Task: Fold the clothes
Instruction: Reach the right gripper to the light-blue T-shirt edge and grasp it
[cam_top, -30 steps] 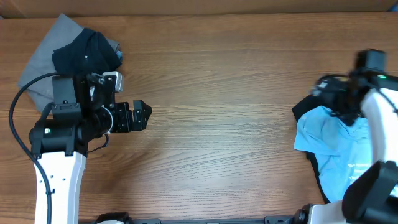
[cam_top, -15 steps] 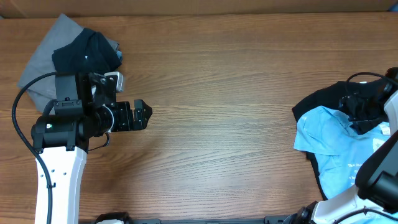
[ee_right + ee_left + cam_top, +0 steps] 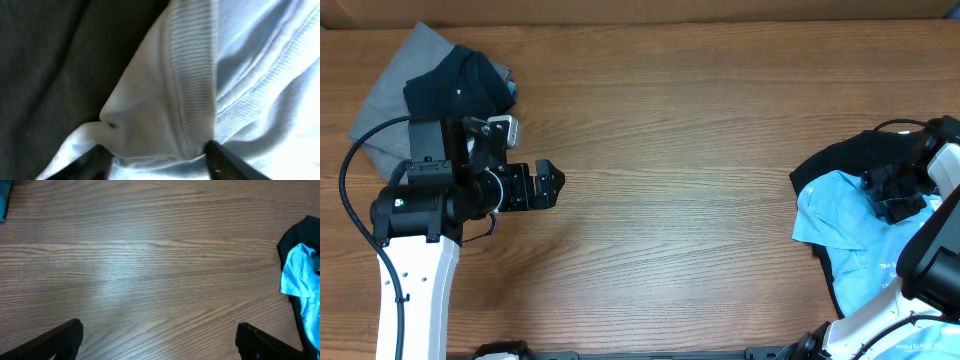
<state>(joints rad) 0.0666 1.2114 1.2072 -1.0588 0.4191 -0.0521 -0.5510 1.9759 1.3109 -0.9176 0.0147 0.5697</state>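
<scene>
1. Left gripper point(image 3: 548, 185) hangs over bare worktop point(image 3: 670, 120), left-centre, pointing twd the right side. Jaws spread wide, nothing betw them; in the left wrist view the left gripper point(image 3: 157, 326) shows only wood grain in the gap.
2. Far-left corner: a grey tee point(image 3: 380, 110) lies flat-ish w/ a dark tee point(image 3: 460, 85) crumpled on top of it. Both sit just behind the left arm, and I can't tell whether they touch it.
3. Right edge: light blue tee point(image 3: 840, 215) is bunched up, lying partly on a black tee point(image 3: 835, 160) that sticks out at its far side and along its near-left edge. Some pale print shows on the blue cloth nr the arm, too small to read.
4. Right gripper point(image 3: 895, 190) is down in that heap, at the seam where blue meets black.
5. Right wrist view: right gripper point(image 3: 157, 150) has its fingertips point(image 3: 97, 157) either side of a raised fold of the light blue tee point(image 3: 145, 115). The ribbed collar point(image 3: 192, 75) runs thru the gap, black tee point(image 3: 50, 65) just to one side.
6. Jaws there are part-closed w/ cloth filling the gap and touching both tips. Can't tell if it's properly pinched.
</scene>
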